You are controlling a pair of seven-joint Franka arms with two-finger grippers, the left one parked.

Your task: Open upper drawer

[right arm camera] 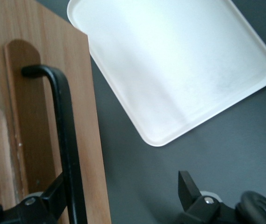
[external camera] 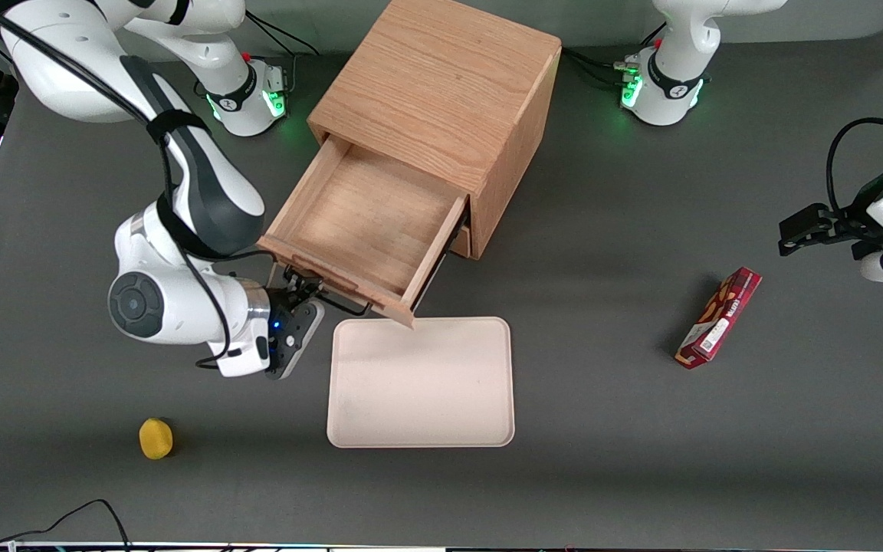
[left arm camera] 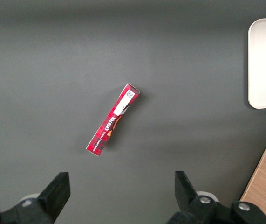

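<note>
The upper drawer of the light oak cabinet stands pulled far out, its shallow box bare inside. Its long black wire handle runs along the drawer front, which faces the front camera. My right gripper is at that handle, below the drawer front. In the right wrist view the gripper is open. One finger lies against the handle and the drawer front, and the other finger stands well apart over the table.
A cream tray lies just in front of the open drawer, also in the right wrist view. A yellow object sits nearer the front camera. A red box lies toward the parked arm's end. The bottom drawer is nearly closed.
</note>
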